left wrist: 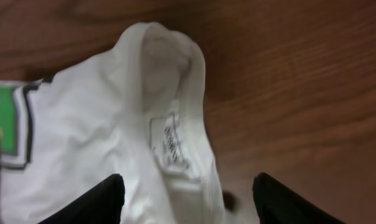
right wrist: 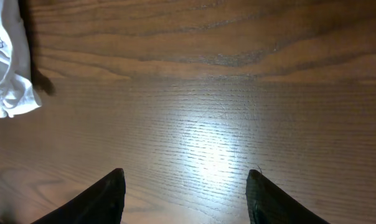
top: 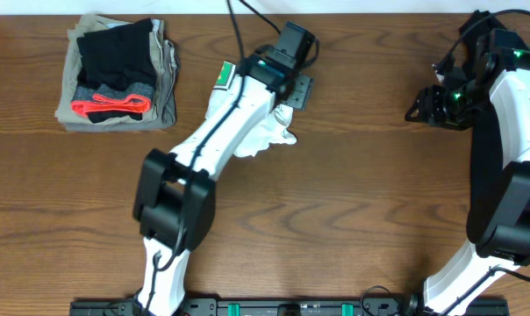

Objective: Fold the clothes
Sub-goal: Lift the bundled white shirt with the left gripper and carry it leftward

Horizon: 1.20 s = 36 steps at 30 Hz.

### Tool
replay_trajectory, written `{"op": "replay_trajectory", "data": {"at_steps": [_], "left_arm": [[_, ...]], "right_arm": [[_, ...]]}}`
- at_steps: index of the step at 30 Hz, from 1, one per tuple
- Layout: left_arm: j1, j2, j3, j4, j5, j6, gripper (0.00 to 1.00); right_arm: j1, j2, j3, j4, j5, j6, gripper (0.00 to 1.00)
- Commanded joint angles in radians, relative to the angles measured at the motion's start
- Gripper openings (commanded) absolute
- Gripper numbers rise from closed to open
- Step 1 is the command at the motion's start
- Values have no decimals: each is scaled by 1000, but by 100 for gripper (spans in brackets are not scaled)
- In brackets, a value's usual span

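Hovering right over the crumpled white T-shirt, upper middle of the overhead frame, left gripper is wide and empty; right gripper, also wide, sits well apart at frame right.

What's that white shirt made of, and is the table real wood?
White T-shirt: soft, matte knit cloth, probably cotton; it crumples and has a sewn-in neck label. Table: wood or wood-look laminate, hard to tell which; brown grain lines with a light sheen where light reflects.
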Motion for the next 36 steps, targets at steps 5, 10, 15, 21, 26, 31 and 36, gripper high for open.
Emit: {"op": "replay_trajectory", "data": {"at_steps": [5, 10, 15, 21, 26, 31, 36], "left_arm": [[-41, 155, 8, 59, -193, 26, 70], [-60, 203, 8, 111, -282, 56, 71], [-63, 227, 8, 134, -343, 75, 71], [-59, 263, 7, 90, -435, 126, 71], [-56, 286, 5, 72, -434, 146, 71], [-61, 287, 5, 72, -433, 146, 57], [-69, 287, 5, 61, -430, 168, 6]], "right_arm": [[1, -6, 4, -4, -1, -7, 61], [1, -6, -2, -1, -1, -7, 62], [1, -6, -3, 0, -1, -12, 63], [1, -6, -6, 0, -1, -15, 63], [1, -6, -6, 8, -1, -14, 64], [1, -6, -6, 11, -1, -14, 64], [1, -6, -6, 11, -1, -14, 64]]}}
